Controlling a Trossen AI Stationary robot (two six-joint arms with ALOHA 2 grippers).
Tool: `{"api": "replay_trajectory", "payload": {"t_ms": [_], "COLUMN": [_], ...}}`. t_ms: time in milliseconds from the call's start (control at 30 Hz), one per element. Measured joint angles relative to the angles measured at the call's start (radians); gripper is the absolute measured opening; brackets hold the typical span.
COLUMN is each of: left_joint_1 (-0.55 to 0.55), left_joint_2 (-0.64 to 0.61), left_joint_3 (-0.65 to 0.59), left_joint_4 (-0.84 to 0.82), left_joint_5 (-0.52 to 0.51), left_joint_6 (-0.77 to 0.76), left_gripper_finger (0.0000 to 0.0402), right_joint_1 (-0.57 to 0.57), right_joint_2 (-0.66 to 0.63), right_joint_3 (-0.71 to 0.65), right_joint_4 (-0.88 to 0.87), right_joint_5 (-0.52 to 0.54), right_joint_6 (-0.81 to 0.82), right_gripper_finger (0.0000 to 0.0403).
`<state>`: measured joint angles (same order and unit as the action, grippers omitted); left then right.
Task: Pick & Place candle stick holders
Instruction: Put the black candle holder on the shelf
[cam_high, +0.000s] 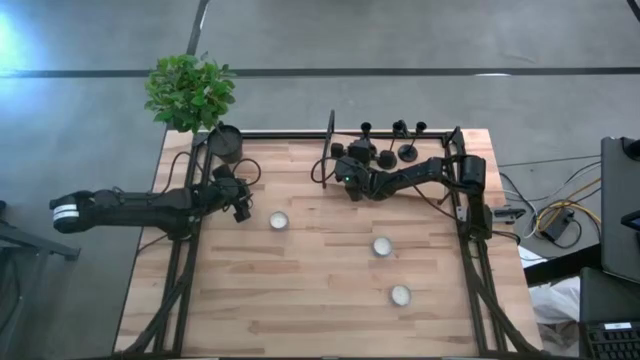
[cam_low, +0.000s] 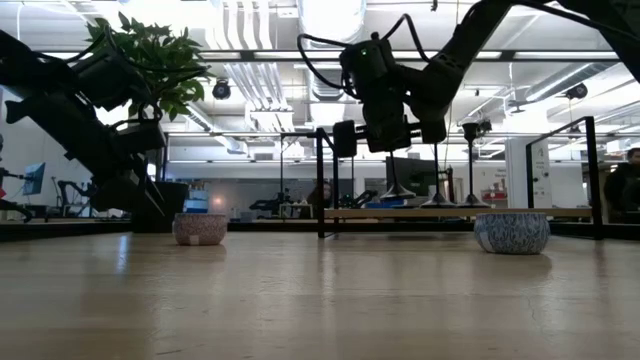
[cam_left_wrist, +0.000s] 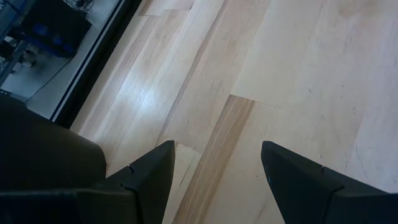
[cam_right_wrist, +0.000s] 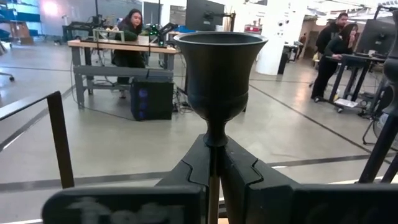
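Observation:
My right gripper (cam_high: 356, 162) is at the far middle of the table, shut on one black candle stick holder (cam_right_wrist: 219, 68). The holder stands upright with its cup above the fingers. It also shows in the low view (cam_low: 345, 138). Two more black holders (cam_high: 385, 157) (cam_high: 408, 152) stand on their round bases at the far edge, just right of it. My left gripper (cam_left_wrist: 217, 149) is open and empty over bare wood at the left (cam_high: 241, 208). My right gripper pinches the holder's thin stem (cam_right_wrist: 214, 144) just below the cup, between its two fingers (cam_right_wrist: 193, 165). The fingers come level from the near side and lie across the stem. The holder is upright. The fingers hide its base, so I cannot tell if it is lifted.
Three small bowls with tea lights sit on the wood (cam_high: 279, 221) (cam_high: 381, 246) (cam_high: 400, 295). A dark pot with a green plant (cam_high: 224, 142) stands at the far left corner. A black frame rail and post (cam_high: 330, 140) run along the far edge. People sit at desks beyond the table.

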<state>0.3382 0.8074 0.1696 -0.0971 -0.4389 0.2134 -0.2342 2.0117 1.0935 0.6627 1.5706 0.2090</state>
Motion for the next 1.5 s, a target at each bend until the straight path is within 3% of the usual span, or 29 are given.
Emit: {"api": "replay_trajectory", "payload": {"t_ms": [233, 867, 1500], "left_joint_1": [0.000, 0.000, 0.000], "left_joint_2": [0.000, 0.000, 0.000], "left_joint_3": [0.000, 0.000, 0.000], "left_joint_4": [0.000, 0.000, 0.000], "left_joint_5": [0.000, 0.000, 0.000], "left_joint_6": [0.000, 0.000, 0.000], "left_gripper_finger": [0.0245, 0.0246, 0.0246], "right_joint_1": [-0.008, -0.039, -0.062], "right_joint_2": [0.000, 0.000, 0.002], "right_joint_3": [-0.001, -0.007, -0.019], "right_joint_4": [-0.001, -0.004, -0.016], "right_joint_5": [-0.067, -0.081, -0.160], "right_joint_6": [0.026, 0.023, 0.027], "right_gripper_finger": [0.0011, 0.0011, 0.0011]}}
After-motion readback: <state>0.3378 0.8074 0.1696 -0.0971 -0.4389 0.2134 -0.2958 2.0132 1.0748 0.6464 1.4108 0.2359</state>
